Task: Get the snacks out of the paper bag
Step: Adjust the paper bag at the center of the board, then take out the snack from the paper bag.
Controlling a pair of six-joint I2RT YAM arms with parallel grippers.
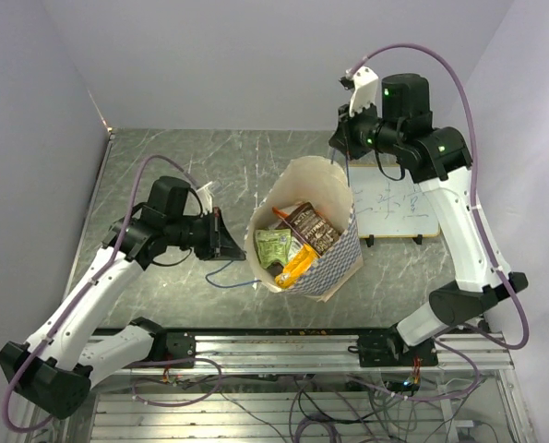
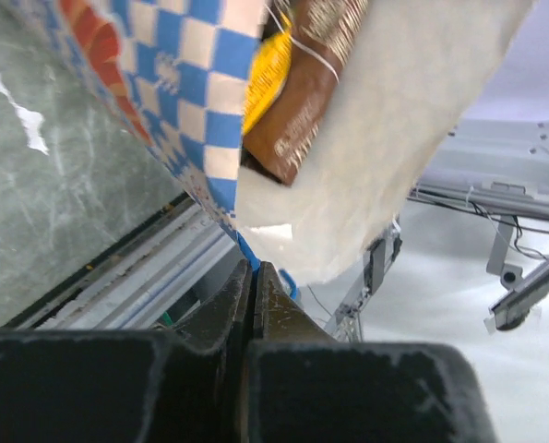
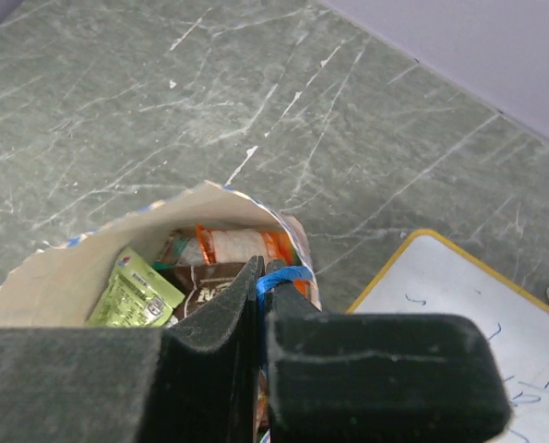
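The paper bag (image 1: 334, 263) hangs above the table (image 1: 163, 157), snacks (image 1: 297, 242) inside; the left gripper (image 2: 256, 272) is pressed together pinching a blue cord (image 2: 291, 281); the right gripper (image 3: 260, 277) pinches the other one. Hold it steady; don't tug hard, paper rips.

Cream, blue-checked paper bag (image 1: 344, 262) tilts open, holding brown, green, yellow-orange snacks (image 1: 309, 227).

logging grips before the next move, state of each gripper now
Left gripper: shut on the paper bag, seemingly by its blue cord.
Right gripper: shut on the paper bag's other cord.
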